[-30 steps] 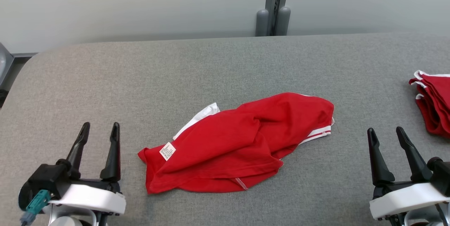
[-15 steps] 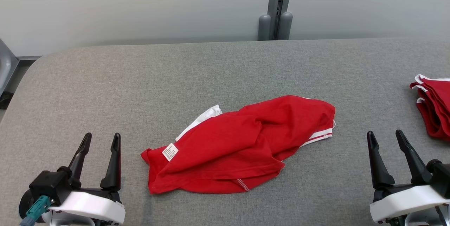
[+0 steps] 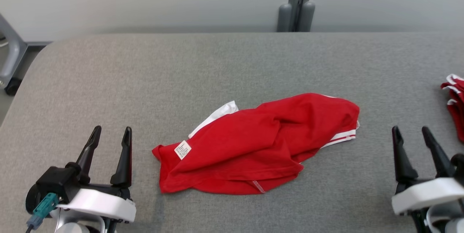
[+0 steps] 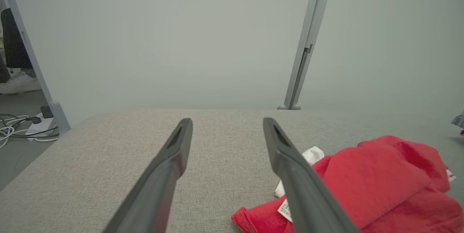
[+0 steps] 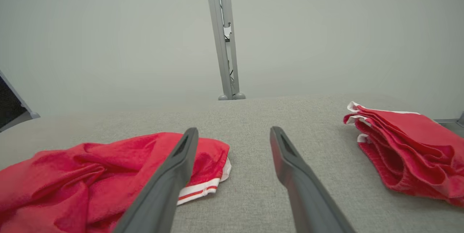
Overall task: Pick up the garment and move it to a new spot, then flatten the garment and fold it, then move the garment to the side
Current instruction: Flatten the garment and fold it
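A crumpled red garment with white trim and a small white label lies in the middle of the grey table. It also appears at the lower right of the left wrist view, garment, and at the lower left of the right wrist view, garment. My left gripper stands open at the lower left, apart from the garment's left end, nothing between its fingers. My right gripper stands open at the lower right, apart from the garment's striped right end.
A pile of folded red garments with white edging lies at the table's right edge, also seen as a pile in the right wrist view. A grey post rises behind the table. Cables lie on the floor past the table's left end.
The whole head picture has shifted rightward, so the camera has moved. The garment lies as before and both grippers stay open in the same pose.
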Motion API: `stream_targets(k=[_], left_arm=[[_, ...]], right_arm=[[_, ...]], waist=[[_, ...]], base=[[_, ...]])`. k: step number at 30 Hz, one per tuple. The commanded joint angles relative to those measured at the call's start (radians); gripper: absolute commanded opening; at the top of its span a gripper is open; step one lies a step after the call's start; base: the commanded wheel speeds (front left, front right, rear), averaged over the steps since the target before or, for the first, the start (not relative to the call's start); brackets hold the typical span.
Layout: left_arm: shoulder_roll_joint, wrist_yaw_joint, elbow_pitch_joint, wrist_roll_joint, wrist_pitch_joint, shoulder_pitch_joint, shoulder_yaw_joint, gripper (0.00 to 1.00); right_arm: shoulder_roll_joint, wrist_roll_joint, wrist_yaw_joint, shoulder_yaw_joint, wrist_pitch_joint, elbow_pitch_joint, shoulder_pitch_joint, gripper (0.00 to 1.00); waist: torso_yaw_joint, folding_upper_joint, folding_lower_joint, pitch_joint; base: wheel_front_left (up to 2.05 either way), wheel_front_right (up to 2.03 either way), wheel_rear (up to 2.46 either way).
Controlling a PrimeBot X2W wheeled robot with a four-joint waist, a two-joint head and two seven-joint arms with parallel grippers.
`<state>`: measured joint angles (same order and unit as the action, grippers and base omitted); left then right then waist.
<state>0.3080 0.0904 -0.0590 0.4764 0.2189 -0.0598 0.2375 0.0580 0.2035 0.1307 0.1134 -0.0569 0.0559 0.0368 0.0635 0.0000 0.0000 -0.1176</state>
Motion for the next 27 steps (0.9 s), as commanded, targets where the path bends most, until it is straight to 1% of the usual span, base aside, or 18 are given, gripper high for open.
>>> stream_targets(k=[1, 5, 7, 10, 13, 16, 18, 19, 23, 25, 26, 27], left_arm=[[0.003, 0.001, 0.004, -0.005, -0.001, -0.02, -0.001, 1.0], [-0.011, -0.011, 0.007, -0.008, 0.004, -0.064, 0.015, 1.0], [-0.019, -0.019, 0.003, -0.01, 0.008, -0.091, 0.023, 1.0], [-0.03, -0.03, -0.011, -0.012, 0.015, -0.129, 0.032, 1.0], [-0.044, -0.044, -0.029, -0.019, 0.025, -0.162, 0.04, 1.0], [-0.057, -0.055, -0.049, -0.022, 0.033, -0.19, 0.045, 1.0], [-0.066, -0.063, -0.064, -0.024, 0.038, -0.204, 0.046, 1.0], [-0.069, -0.068, -0.072, -0.025, 0.039, -0.209, 0.047, 1.0], [-0.087, -0.083, -0.097, -0.033, 0.044, -0.227, 0.051, 1.0], [-0.094, -0.09, -0.106, -0.034, 0.045, -0.23, 0.049, 1.0], [-0.098, -0.092, -0.11, -0.036, 0.045, -0.233, 0.047, 1.0], [-0.102, -0.095, -0.113, -0.037, 0.046, -0.235, 0.045, 1.0]], right_arm=[[0.014, 0.005, 0.0, 0.004, -0.004, 0.012, 0.027, 1.0], [0.058, 0.015, 0.0, 0.003, -0.008, 0.081, 0.127, 1.0], [0.081, 0.03, 0.0, -0.022, 0.0, 0.114, 0.189, 1.0], [0.132, 0.055, 0.0, -0.087, 0.025, 0.167, 0.284, 1.0], [0.195, 0.1, 0.0, -0.185, 0.064, 0.227, 0.376, 1.0], [0.272, 0.153, 0.0, -0.292, 0.123, 0.291, 0.464, 1.0], [0.315, 0.206, 0.0, -0.381, 0.181, 0.335, 0.512, 1.0], [0.347, 0.221, 0.0, -0.44, 0.219, 0.353, 0.531, 1.0], [0.438, 0.373, 0.0, -0.633, 0.348, 0.373, 0.589, 1.0], [0.478, 0.439, 0.0, -0.704, 0.392, 0.373, 0.6, 1.0], [0.495, 0.47, 0.0, -0.728, 0.407, 0.374, 0.602, 0.61], [0.51, 0.497, 0.0, -0.749, 0.414, 0.375, 0.607, 0.32]], waist=[[0.02, 0.0, 0.0, -0.027], [0.054, 0.0, 0.0, -0.097], [0.071, 0.0, 0.0, -0.134], [0.092, 0.0, 0.0, -0.179], [0.107, 0.0, 0.0, -0.211], [0.118, 0.0, 0.0, -0.231], [0.123, 0.0, 0.0, -0.238], [0.125, 0.0, 0.0, -0.24], [0.135, 0.0, 0.0, -0.243], [0.137, 0.0, 0.0, -0.242], [0.138, 0.0, 0.0, -0.242], [0.139, 0.0, 0.0, -0.242]], base=[[0.0, 0.0, 0.0], [0.0, 0.0, 0.0], [0.0, 0.0, 0.0], [0.0, 0.0, 0.0], [0.0, 0.0, 0.0], [0.0, 0.0, 0.0], [0.0, 0.0, 0.0], [0.0, 0.0, 0.0], [0.0, 0.0, 0.0], [0.0, 0.0, 0.0], [0.0, 0.0, 0.0], [0.0, 0.0, 0.0]])
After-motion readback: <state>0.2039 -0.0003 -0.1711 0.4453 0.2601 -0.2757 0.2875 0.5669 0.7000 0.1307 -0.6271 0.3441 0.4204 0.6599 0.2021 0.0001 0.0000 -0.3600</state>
